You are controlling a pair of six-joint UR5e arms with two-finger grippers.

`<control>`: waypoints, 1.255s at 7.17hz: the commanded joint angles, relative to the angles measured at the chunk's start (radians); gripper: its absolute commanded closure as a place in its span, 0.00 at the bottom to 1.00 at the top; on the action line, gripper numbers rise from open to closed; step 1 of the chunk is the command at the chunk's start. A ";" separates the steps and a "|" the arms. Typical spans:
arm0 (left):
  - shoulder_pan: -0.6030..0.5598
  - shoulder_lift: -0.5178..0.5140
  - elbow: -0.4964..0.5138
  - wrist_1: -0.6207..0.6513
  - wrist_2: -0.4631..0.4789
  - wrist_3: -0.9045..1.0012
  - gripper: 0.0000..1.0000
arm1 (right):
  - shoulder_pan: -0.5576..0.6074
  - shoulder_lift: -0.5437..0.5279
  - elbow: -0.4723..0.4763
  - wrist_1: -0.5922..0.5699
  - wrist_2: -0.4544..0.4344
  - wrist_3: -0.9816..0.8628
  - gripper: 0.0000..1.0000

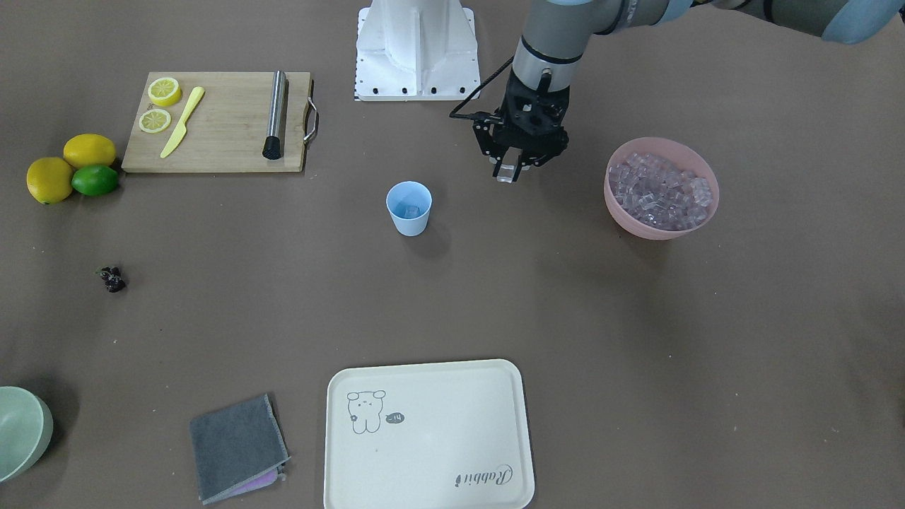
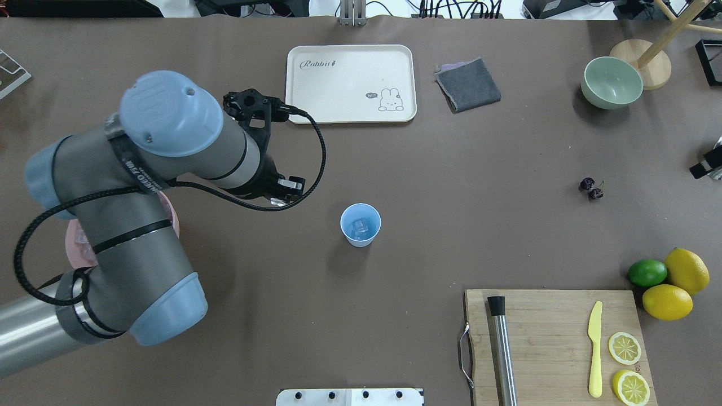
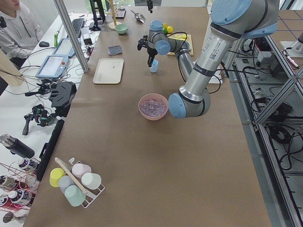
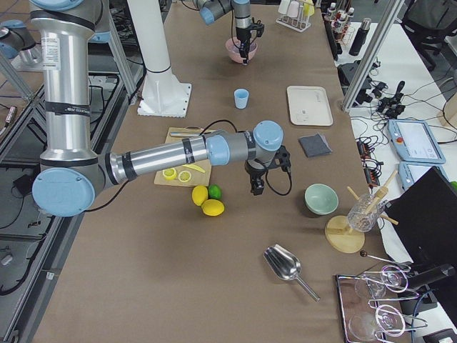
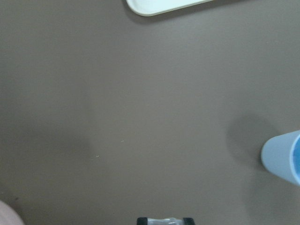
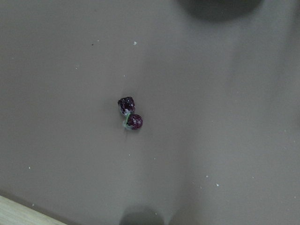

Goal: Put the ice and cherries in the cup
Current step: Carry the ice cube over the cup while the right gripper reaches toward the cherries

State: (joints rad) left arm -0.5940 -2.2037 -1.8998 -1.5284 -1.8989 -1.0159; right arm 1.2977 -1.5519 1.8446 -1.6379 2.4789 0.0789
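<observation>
The light blue cup [image 1: 409, 208] stands mid-table with one ice cube [image 2: 360, 226] inside; it also shows in the left wrist view [image 5: 283, 157]. My left gripper [image 1: 510, 171] is shut on a clear ice cube [image 1: 505, 172] and holds it above the table, between the cup and the pink bowl [image 1: 636, 225] heaped with ice [image 1: 659, 187]. The cherries [image 1: 112, 278] lie on the table far from the cup, and show in the right wrist view [image 6: 130, 114]. My right gripper [image 2: 706, 163] hangs near them at the overhead view's edge; I cannot tell if it is open.
A wooden cutting board [image 1: 219, 120] holds lemon slices, a yellow knife and a steel muddler [image 1: 275, 113]. Two lemons and a lime [image 1: 94, 179] lie beside it. A cream tray [image 1: 428, 435], a grey cloth [image 1: 237, 445] and a pale green bowl [image 1: 21, 431] sit along the operators' edge.
</observation>
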 commanded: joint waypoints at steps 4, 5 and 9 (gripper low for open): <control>0.066 -0.152 0.209 -0.144 0.023 -0.180 1.00 | -0.201 0.104 -0.010 0.001 -0.136 0.119 0.02; 0.097 -0.155 0.209 -0.145 0.076 -0.188 1.00 | -0.212 0.104 -0.012 0.001 -0.146 0.119 0.02; 0.111 -0.192 0.263 -0.176 0.083 -0.190 1.00 | -0.250 0.102 -0.013 0.001 -0.175 0.119 0.02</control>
State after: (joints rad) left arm -0.4881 -2.3802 -1.6650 -1.6831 -1.8175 -1.2049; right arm 1.0605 -1.4489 1.8327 -1.6368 2.3158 0.1979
